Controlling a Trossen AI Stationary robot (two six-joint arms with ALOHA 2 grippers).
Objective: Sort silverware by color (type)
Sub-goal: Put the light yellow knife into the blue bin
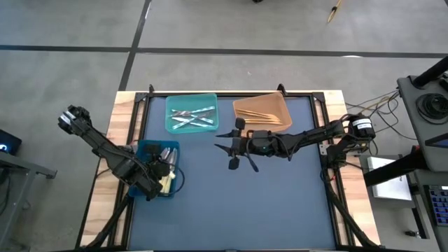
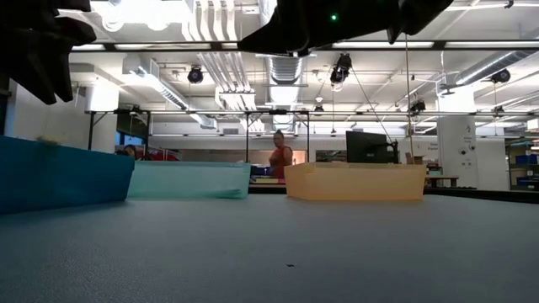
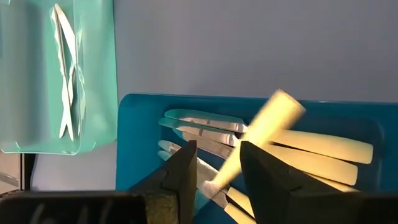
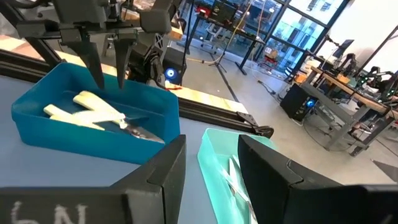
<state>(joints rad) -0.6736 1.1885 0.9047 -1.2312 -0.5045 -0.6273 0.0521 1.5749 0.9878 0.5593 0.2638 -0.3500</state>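
Observation:
My left gripper (image 3: 217, 168) hangs open over the blue bin (image 1: 143, 148) at the table's left, fingers pointing down. A pale yellow piece of silverware (image 3: 267, 130), blurred, slants below the fingers onto other pale yellow pieces (image 3: 323, 146) in the bin. In the right wrist view nothing sits between the left gripper's (image 4: 109, 74) fingers. Silvery grey pieces (image 1: 192, 115) lie in the teal bin (image 1: 175, 101). Orange-tan pieces (image 1: 269, 119) lie in the orange bin (image 1: 241, 105). My right gripper (image 1: 234, 148) is level above the table's middle, open, with nothing between its fingers.
The three bins stand along the far and left part of the dark mat (image 1: 238, 203), whose near half is bare. Wooden strips (image 1: 126, 105) border the mat. In the low view a person (image 2: 278, 156) stands in the room behind the table.

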